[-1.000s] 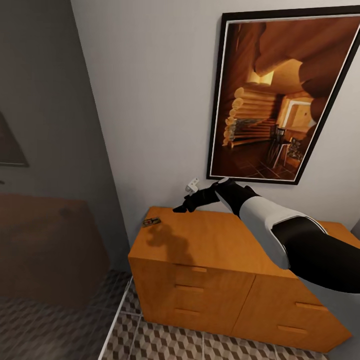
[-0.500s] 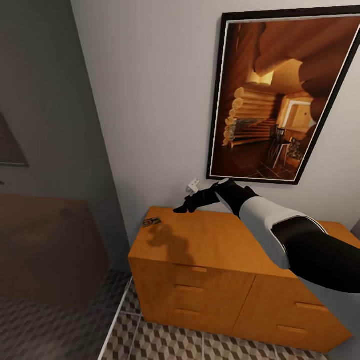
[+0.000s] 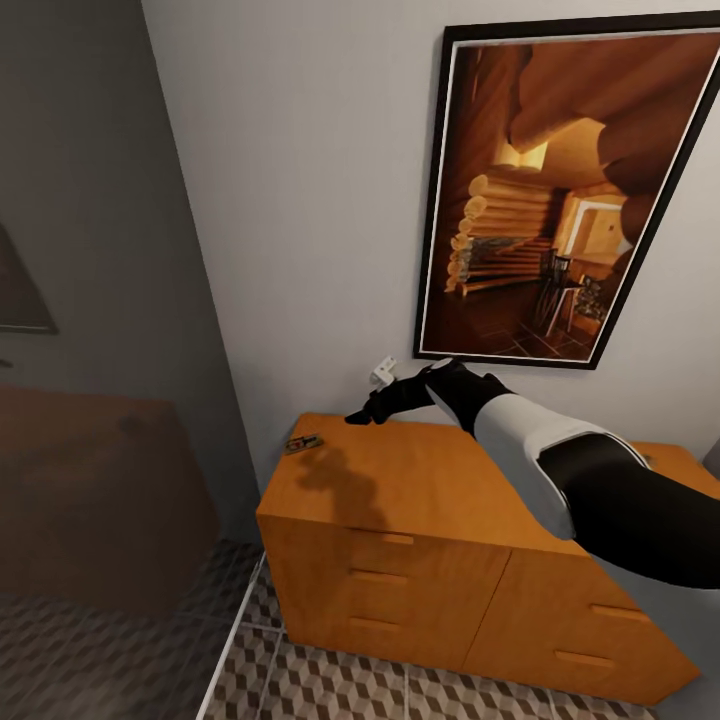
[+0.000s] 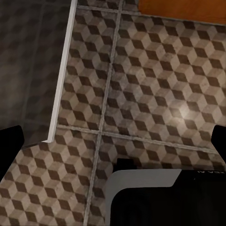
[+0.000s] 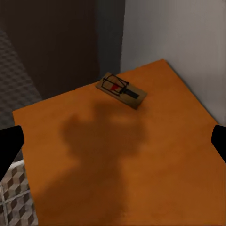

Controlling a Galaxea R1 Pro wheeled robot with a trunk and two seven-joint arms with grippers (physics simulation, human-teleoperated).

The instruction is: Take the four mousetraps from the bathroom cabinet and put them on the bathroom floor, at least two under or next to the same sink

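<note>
Right gripper [image 3: 358, 417]: black fingers spread wide apart, nothing between them. In the right wrist view one fingertip [image 5: 9, 143] sits at each side edge of the frame, with the orange-brown wooden cabinet top [image 5: 155, 155] lying open between them. The gripper hovers above that top, near the wall, and casts a dark shadow [image 3: 335, 480] on the wood below it.

One small flat light brown wooden mousetrap with thin wire parts [image 5: 121, 90] lies flat on the cabinet top near its far left corner, ahead of the right gripper and apart from it, untouched. A red spot shows on its plate. In the head view the same mousetrap [image 3: 302, 443] sits close to the top's back edge.

The right arm, black glove with a white forearm shell [image 3: 520, 435], reaches in from the lower right across the low, wide cabinet with slim bar-handled drawer fronts [image 3: 420, 590].

Left gripper [image 4: 113, 141]: black fingers far apart, one at each side edge of the left wrist view, empty, hanging over the floor of large tiles printed with a brown, beige and white cube pattern [image 4: 155, 94].

A small white piece is part of the right gripper. A large black-framed picture of a log interior [image 3: 560, 190] hangs on the grey wall above the cabinet.
</note>
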